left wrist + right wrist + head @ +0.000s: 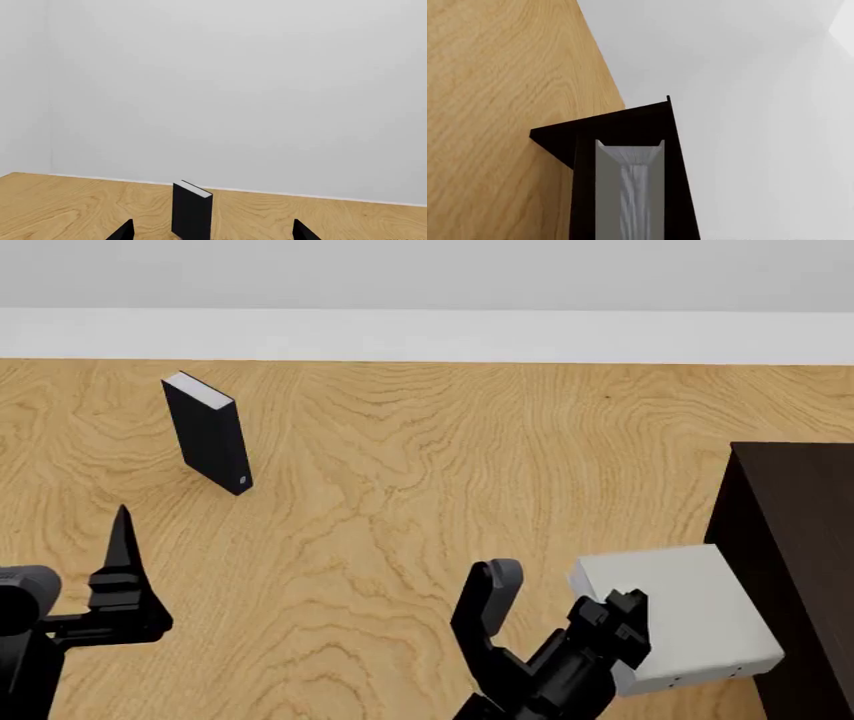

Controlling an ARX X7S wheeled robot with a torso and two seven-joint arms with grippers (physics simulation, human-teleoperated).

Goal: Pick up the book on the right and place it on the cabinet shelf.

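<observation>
Your right gripper point(567, 625) is holding the book point(687, 615) at its near corner, so the light-grey cover is lying almost flat and tilted, raised off the wooden table point(427, 470), with its far edge just beside the dark cabinet point(794, 540). The head view is showing 1 finger point(487, 605) standing free to the left of the book while the other side of the gripper is meeting the book's corner, so I am judging the jaws to be clamped on the book rather than seeing both pads on it. In the right wrist view the book's white pages point(630, 190) are sitting between 2 dark sides, in front of the cabinet point(620, 122), which fits a carry toward the shelf.

Your left gripper point(120, 570) is waiting low at the left with its 2 fingertips point(123, 231) spread apart and nothing between them. It is pointing at the black book point(207, 433), which is standing upright on the table, well apart from your load and out of the way.

You are likely mid-carry; the placing is not yet done.
</observation>
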